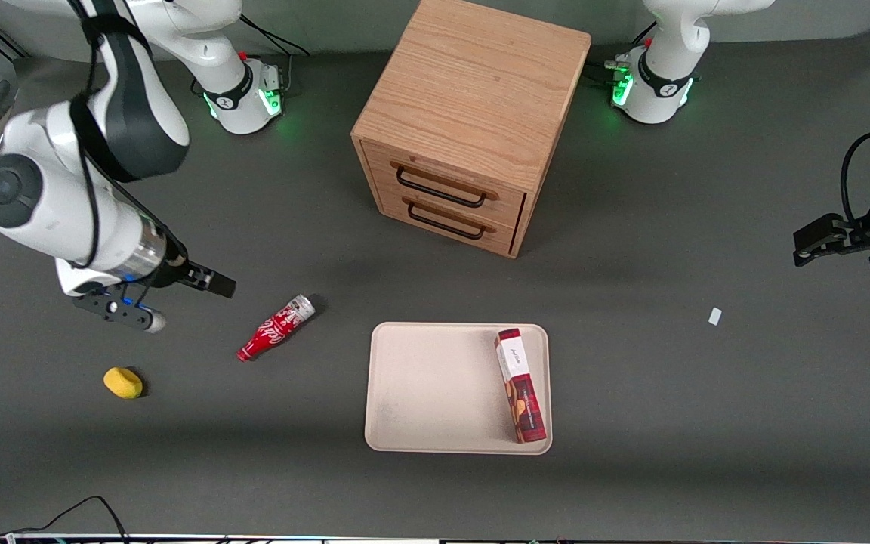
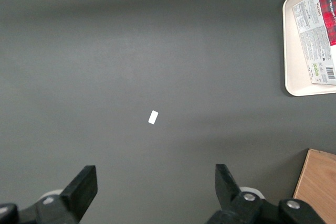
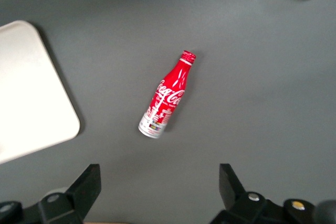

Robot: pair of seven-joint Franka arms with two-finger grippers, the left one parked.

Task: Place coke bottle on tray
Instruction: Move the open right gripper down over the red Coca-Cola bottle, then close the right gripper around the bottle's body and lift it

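On the dark grey table [image 1: 631,378], a small slim red coke bottle [image 1: 276,328] with white script lettering is laid on its side, its silver-grey base pointed toward the wooden two-drawer cabinet [image 1: 465,121] and its narrow red neck turned toward the front camera. Beside it, toward the parked arm's end, a flat cream-beige rectangular tray [image 1: 435,389] with rounded corners is set, near the bottle but apart from it. A long red-and-white rectangular box [image 1: 520,384] is held in the tray, along the edge lying toward the parked arm; the remainder of the tray floor is bare. A small yellow rounded object [image 1: 123,382] is seen toward the working arm's end, nearer the front camera than the bottle. A small white scrap [image 1: 715,316] is left toward the parked arm's end. The gripper [image 3: 160,182] is held above the table, near the bottle and clear of it, with its fingers [image 3: 86,184] spread wide and nothing grasped between them.
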